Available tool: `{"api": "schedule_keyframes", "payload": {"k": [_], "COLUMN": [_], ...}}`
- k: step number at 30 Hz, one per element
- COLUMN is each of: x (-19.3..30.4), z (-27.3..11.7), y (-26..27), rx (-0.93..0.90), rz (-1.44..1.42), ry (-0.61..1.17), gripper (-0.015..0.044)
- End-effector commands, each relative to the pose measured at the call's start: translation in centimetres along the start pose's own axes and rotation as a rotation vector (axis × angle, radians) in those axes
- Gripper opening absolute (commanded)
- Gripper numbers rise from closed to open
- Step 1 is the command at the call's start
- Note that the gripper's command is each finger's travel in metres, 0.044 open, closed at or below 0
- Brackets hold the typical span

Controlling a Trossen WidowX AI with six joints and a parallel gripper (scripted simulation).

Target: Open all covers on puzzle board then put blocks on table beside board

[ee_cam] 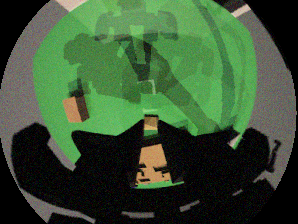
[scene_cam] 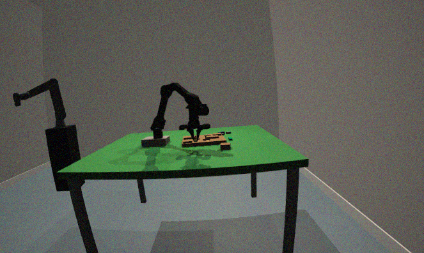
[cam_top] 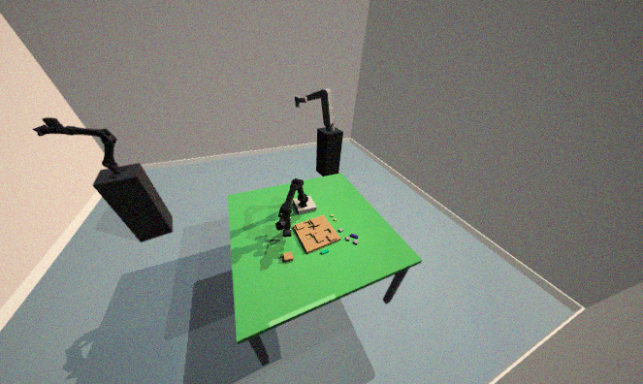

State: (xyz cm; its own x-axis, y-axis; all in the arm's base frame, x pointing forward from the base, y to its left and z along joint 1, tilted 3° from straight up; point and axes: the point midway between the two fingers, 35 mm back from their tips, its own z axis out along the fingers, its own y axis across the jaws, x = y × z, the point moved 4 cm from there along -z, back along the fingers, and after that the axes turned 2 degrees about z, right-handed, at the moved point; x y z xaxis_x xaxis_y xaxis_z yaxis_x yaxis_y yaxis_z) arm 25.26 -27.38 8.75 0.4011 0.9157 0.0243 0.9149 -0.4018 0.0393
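The tan puzzle board point(cam_top: 305, 246) point(scene_cam: 204, 142) point(ee_cam: 152, 154) lies flat on the table, with dark lines and gaps on top. Its covers are too small to tell open from closed. My gripper point(cam_top: 287, 234) point(scene_cam: 196, 140) point(ee_cam: 151, 120) points down low beside the board's left edge in the top view. It is shut on a small tan block point(ee_cam: 151, 123). A teal block point(cam_top: 324, 252) point(scene_cam: 230, 138) and a purple block point(cam_top: 354, 236) lie on the table off the board. Several small pale pieces, one a grey piece point(cam_top: 340, 230), lie along its right side.
An orange-brown box point(cam_top: 288, 256) point(scene_cam: 225, 146) point(ee_cam: 75, 109) stands on the green table point(cam_top: 319, 286) point(scene_cam: 258, 153), near the board's front left corner in the top view. The arm's pale base point(cam_top: 305, 208) point(scene_cam: 148, 142) stands behind the board. Two other arms stand on black pedestals off the table.
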Motion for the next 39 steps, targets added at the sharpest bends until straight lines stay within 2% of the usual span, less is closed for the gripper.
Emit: {"api": "schedule_keyframes", "payload": {"k": [1, 28, 39], "x": [0.0, 0.3, 0.2], "z": [0.8, 4.8, 4.4], "y": [0.0, -0.5, -0.4], "rx": [0.001, 0.002, 0.002], "rz": [0.0, 0.0, -0.005], "ry": [0.004, 0.005, 0.001], "gripper": [0.008, 0.008, 0.0369]}}
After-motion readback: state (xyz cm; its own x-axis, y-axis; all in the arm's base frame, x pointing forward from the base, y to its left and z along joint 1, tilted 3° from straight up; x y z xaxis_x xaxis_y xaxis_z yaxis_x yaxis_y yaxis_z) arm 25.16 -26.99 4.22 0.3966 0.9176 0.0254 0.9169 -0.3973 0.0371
